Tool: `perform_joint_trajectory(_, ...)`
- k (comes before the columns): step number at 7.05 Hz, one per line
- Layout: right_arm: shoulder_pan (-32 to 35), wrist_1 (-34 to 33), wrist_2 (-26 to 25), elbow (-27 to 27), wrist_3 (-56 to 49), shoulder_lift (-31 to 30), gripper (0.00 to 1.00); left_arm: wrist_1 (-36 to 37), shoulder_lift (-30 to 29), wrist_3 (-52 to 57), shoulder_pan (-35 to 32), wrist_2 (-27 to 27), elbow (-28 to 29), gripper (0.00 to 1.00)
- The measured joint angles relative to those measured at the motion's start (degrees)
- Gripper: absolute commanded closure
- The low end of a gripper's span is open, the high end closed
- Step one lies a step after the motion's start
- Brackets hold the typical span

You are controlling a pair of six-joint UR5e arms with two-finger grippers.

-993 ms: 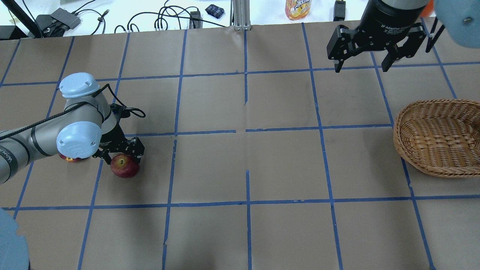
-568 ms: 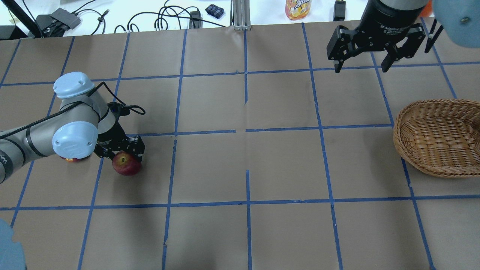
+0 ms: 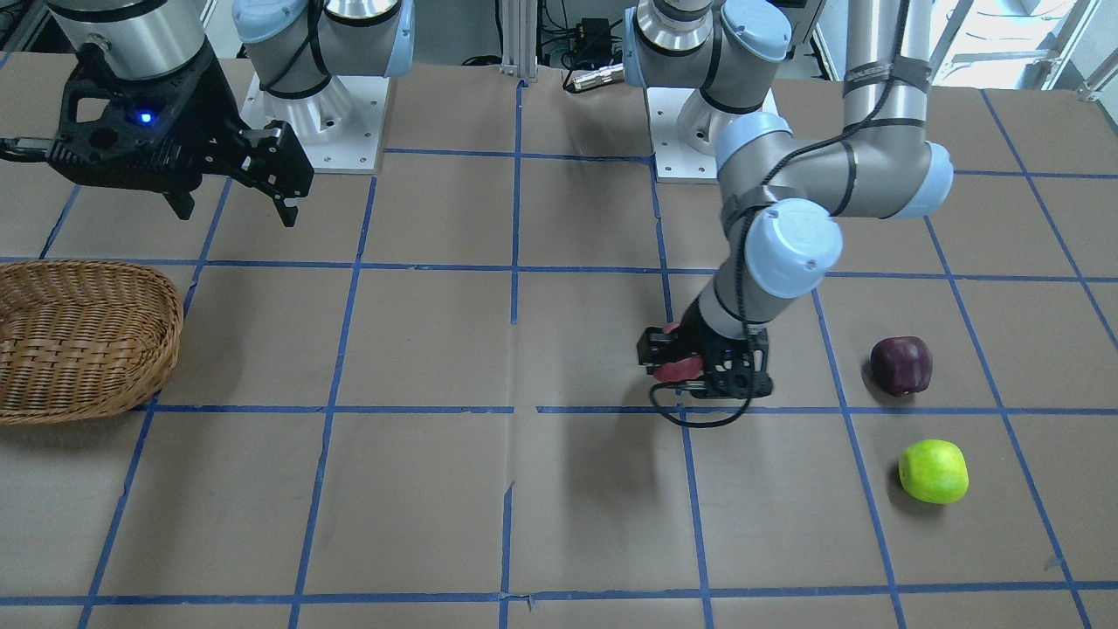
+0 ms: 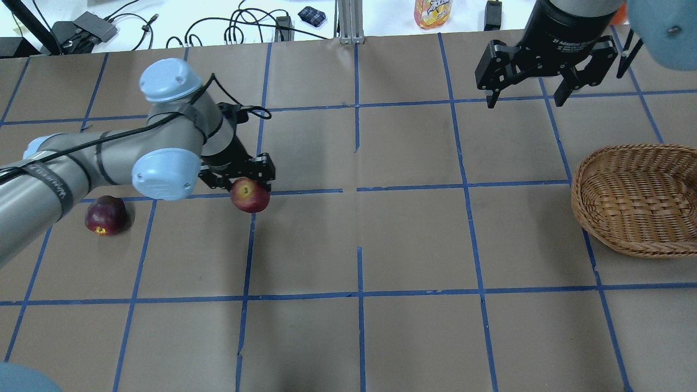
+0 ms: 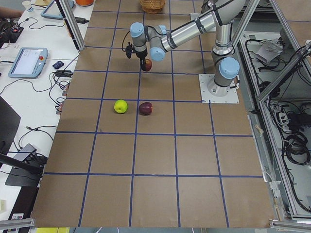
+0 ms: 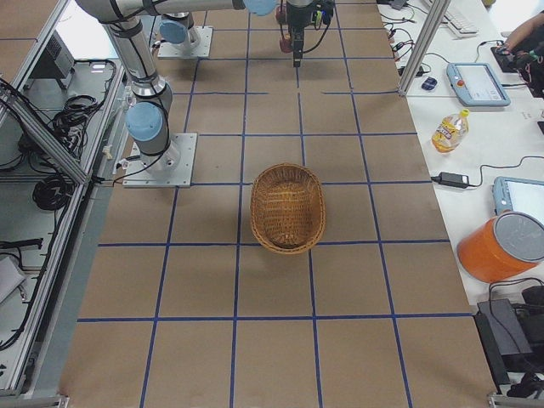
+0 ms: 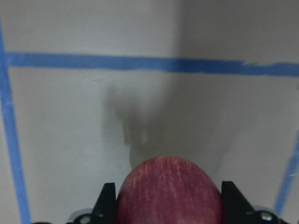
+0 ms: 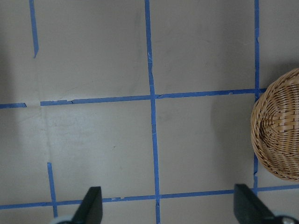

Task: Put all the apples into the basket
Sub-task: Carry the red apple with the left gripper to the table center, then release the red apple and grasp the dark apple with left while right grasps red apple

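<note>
- Bench (image 4: 414,239): brown paper marked with a blue tape grid; everything but the held red apple rests on it.
- Basket (image 4: 599,228): empty, and well apart from the left claw, far across on the right arm's side. It lies near the right claw, lower down.
- Left claw (image 4: 243,182): closed on the red apple, a finger at each side. A second ago it gripped the apple low on the bench; it has since lifted it and carried it toward the bench's middle.
- Right claw (image 4: 525,102): spread wide, holding nothing, hanging above the bench.
- Red apple (image 4: 250,197): in the left claw, off the bench, its shadow below.
- Maroon apple (image 4: 105,215): on the bench behind the left claw, on the side away from the basket.
- Green apple (image 3: 934,471): on the bench, farther from that claw than the maroon one.
- The first apple appears to be on its way to the basket; two more wait.
</note>
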Motion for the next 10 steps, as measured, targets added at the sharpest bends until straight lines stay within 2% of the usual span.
perform_joint_trajectory(1,0.0,0.0,0.0,0.0,0.0,0.0,0.0,3.6,-2.3,-5.8,-5.5,-3.2,1.6,0.93)
perform_joint_trajectory(2,-0.1,-0.1,0.0,0.0,0.1,0.0,0.0,7.5,-5.0,-10.2,-9.2,-4.6,2.2,0.35)
perform_joint_trajectory(3,-0.1,-0.1,0.0,0.1,0.2,0.0,0.0,11.1,-7.7,-13.2,-11.9,-5.1,2.5,0.0)
perform_joint_trajectory(5,-0.1,0.0,0.0,0.4,0.2,-0.1,0.0,16.6,-11.5,-19.3,-14.1,-5.1,3.9,0.0)
perform_joint_trajectory(6,-0.1,0.1,0.0,0.5,0.3,-0.1,0.0,13.7,-11.3,-19.3,-13.8,-4.5,6.1,0.0)
perform_joint_trajectory(8,0.3,-1.1,0.6,0.0,0.7,1.4,0.0,-3.1,-8.4,-8.2,-7.7,-2.5,12.9,0.0)
perform_joint_trajectory(9,2.0,-5.0,2.0,0.0,1.3,4.4,0.0,-11.7,-6.2,0.3,-2.1,-1.0,15.0,0.0)
perform_joint_trajectory(10,5.5,-11.0,3.2,0.0,2.9,9.1,0.0,-17.4,-4.5,10.4,4.6,2.8,15.2,0.0)
